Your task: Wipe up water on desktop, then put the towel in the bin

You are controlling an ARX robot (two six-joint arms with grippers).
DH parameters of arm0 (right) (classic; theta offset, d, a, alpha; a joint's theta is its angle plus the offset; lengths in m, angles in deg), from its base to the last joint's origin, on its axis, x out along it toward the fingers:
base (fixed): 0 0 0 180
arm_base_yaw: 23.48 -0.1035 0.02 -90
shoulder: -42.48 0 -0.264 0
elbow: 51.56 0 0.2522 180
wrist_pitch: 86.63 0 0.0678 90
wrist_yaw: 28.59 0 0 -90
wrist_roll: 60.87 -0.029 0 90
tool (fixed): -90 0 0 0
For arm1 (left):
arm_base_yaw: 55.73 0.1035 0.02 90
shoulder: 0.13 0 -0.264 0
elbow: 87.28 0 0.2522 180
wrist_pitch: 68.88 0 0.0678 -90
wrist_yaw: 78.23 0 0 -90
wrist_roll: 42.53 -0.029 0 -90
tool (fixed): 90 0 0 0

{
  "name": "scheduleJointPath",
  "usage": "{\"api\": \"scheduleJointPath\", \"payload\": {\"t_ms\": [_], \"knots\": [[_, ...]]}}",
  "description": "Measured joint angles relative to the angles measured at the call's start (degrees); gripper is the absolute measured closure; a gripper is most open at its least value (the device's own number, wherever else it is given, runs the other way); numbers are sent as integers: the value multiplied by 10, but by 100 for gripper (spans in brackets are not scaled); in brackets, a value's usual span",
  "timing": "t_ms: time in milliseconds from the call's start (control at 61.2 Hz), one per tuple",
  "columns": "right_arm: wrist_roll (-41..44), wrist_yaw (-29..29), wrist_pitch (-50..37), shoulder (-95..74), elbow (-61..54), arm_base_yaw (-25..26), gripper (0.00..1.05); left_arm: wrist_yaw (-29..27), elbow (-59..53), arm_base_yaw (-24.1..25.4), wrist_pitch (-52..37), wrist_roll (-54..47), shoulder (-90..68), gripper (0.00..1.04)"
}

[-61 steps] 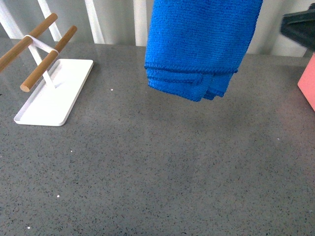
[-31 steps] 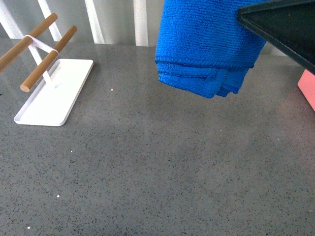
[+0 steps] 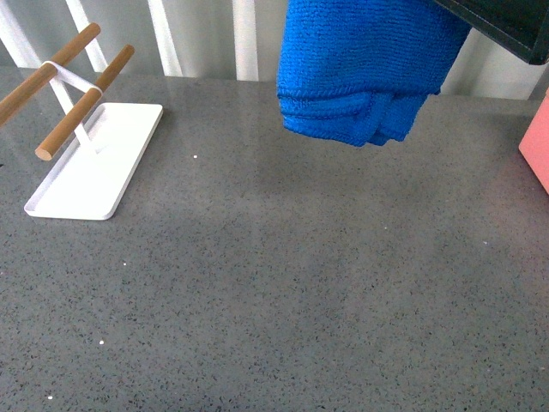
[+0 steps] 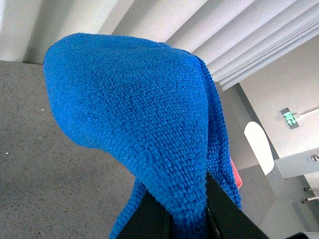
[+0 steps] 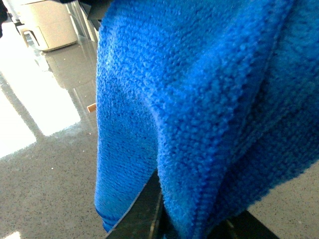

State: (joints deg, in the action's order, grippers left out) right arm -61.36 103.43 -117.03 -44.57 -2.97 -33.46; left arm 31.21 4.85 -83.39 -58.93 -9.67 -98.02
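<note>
- Pinching towel (image 3: 364,69) in left gripper (image 4: 192,211), high over the desktop (image 3: 257,283), ready for carrying right to the bin (image 3: 537,142).
- Touching it with right gripper (image 5: 189,219) too; clamped or not, cannot tell.

Arm housing (image 3: 515,21): black, matte, flat angular slab, upper right of front view. Left gripper fingers (image 4: 154,221): dark, smooth, wedge-shaped.

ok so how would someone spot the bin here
Follow the dark grey speckled stone desktop to the right edge of the front view. A corner of a smooth, salmon-pink, straight-sided box shows there, the only pink thing, far from the flat white tray with wooden bars on the left.
</note>
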Motion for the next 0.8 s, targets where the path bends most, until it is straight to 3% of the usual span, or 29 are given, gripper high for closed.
{"api": "scheduleJointPath", "payload": {"t_ms": [114,343,588,801], "knots": [[-5,3,-5,5,0,9,101,-2,0,0,1,0,0,99],[-15,7,-7,10,0,33,102,-2,0,-2,2,0,0,99],[-30,11,-10,18,14,69,102,-3,0,7,22,0,0,58],[-41,20,-3,25,22,108,102,0,-2,50,45,-29,2,24]]}}
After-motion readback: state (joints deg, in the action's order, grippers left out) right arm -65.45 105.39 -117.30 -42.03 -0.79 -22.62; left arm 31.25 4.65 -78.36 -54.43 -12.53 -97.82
